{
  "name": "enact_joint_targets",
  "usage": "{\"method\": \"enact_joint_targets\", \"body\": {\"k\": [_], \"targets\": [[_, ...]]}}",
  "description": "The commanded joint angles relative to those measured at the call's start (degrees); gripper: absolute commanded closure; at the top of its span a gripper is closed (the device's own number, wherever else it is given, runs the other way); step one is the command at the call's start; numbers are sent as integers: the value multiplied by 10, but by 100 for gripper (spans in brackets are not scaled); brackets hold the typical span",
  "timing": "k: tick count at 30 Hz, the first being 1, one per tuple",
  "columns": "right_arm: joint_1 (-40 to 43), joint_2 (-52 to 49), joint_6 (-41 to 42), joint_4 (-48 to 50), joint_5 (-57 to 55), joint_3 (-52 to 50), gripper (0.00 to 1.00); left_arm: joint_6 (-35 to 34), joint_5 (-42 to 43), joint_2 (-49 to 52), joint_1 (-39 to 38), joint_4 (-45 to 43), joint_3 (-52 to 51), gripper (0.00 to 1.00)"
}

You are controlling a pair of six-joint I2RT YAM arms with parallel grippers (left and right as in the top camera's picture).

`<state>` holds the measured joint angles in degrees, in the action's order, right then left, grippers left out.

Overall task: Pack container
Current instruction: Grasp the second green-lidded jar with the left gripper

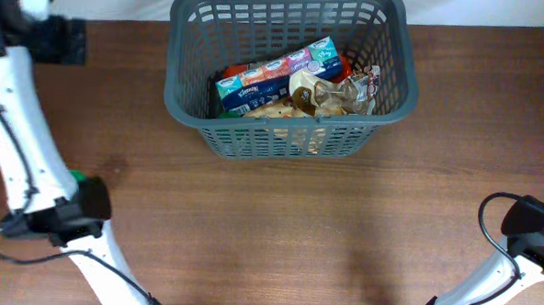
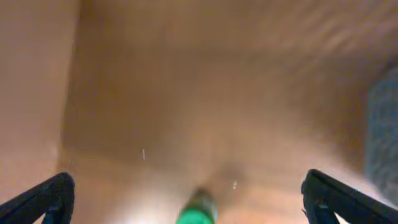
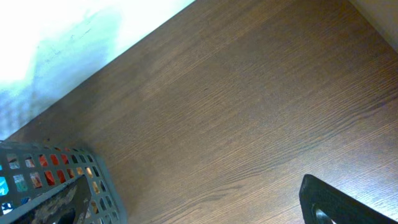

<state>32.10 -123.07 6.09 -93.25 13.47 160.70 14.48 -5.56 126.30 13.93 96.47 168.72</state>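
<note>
The container, a large dark grey slotted basket [image 1: 185, 71], stands at the table's far middle. It holds a long tissue-box pack [image 1: 275, 74], a crinkled snack bag [image 1: 334, 93] and other groceries. Its corner shows in the right wrist view [image 3: 99, 186]. My left gripper [image 2: 186, 200] is open high over the table at the left [image 1: 84, 204]. A small, blurred green-topped item [image 2: 198, 211] lies far below its wide-spread fingers, ungripped, and also shows in the overhead view [image 1: 76, 176]. My right gripper [image 3: 199, 214] is open and empty at the right [image 1: 525, 223], far from the basket.
The brown wooden table [image 1: 296, 236] spreads in front of the basket. My left gripper's black fingers are at the far left. A white wall edge [image 3: 74, 37] borders the table's far side. Cables hang from both arms.
</note>
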Motion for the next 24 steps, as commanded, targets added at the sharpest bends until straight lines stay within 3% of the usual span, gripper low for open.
{"method": "enact_joint_targets", "body": {"k": [1, 8, 12, 24], "targets": [[-2, -1, 4, 0, 7, 0, 1, -13, 71, -11, 126, 2, -185, 1], [-2, -1, 4, 0, 7, 0, 1, -5, 93, -59, 186, 2, -383, 1], [-2, -1, 4, 0, 7, 0, 1, 34, 159, -71, 207, -12, -489, 1], [-2, -1, 4, 0, 7, 0, 1, -8, 85, -71, 203, -117, -663, 1]]}}
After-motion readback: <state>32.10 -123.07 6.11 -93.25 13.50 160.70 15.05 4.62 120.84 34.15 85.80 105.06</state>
